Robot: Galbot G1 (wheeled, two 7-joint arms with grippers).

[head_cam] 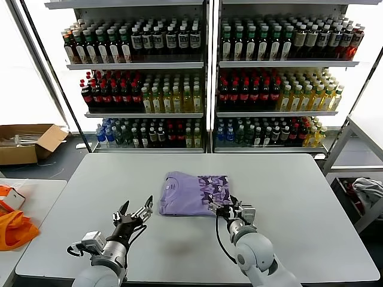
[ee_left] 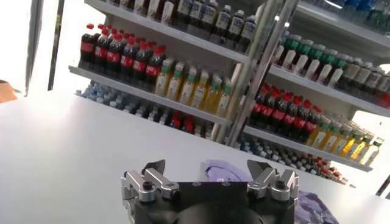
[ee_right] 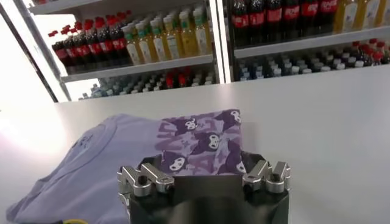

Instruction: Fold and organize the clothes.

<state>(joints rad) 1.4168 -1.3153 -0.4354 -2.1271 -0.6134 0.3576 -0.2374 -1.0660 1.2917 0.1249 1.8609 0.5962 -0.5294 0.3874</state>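
The lavender T-shirt [head_cam: 194, 192] lies partly folded mid-way across the grey table [head_cam: 311, 227] – printed panel turned over its right part. The right gripper [head_cam: 225, 210] sits at the shirt's near right edge, fingers spread wide, gripping nothing. The left gripper [head_cam: 133, 214] hovers just left of the shirt – jaws wide, empty – well before the drinks shelves [head_cam: 203, 78]
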